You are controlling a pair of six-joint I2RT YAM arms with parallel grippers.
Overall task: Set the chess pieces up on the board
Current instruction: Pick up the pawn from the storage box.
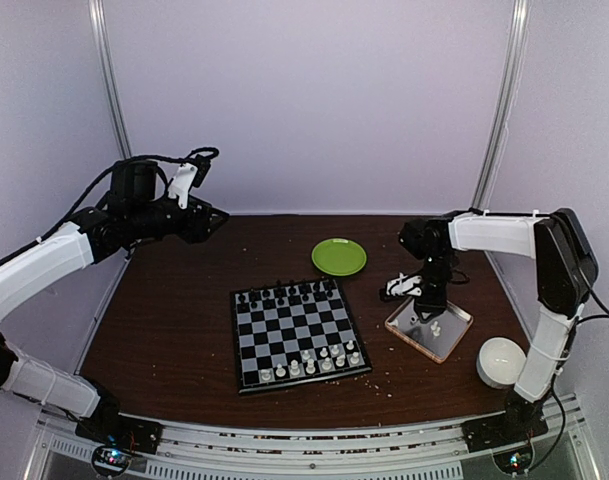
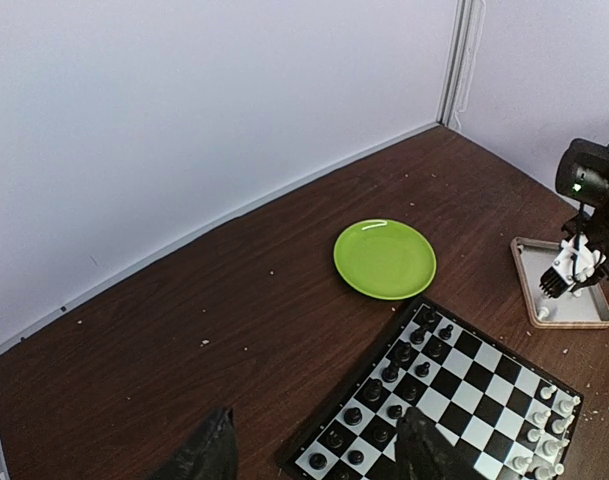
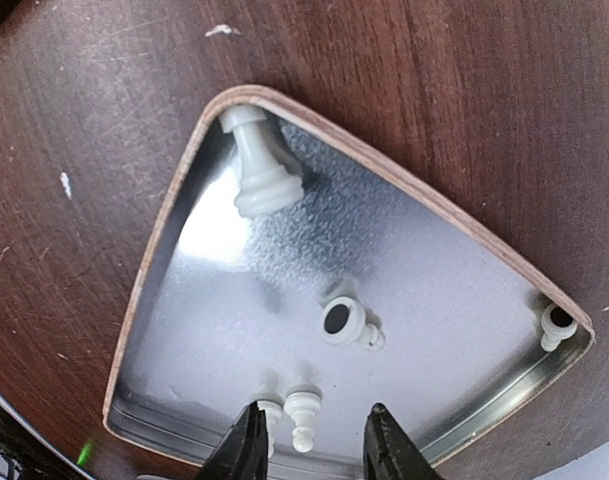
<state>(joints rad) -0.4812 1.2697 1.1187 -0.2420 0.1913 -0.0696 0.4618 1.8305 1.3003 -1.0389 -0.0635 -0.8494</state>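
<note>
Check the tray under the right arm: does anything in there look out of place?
Yes. The white chess pieces lie toppled on their sides in the tray, scattered rather than standing; one shows its hollow base. The right end effector is open, framing one of them in its wrist view.

No legible text or markings anywhere.

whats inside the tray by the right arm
Four white chess pieces lie loose in the tray, one between the right gripper's open fingers. What looks like a fifth is half hidden behind one finger.
</note>
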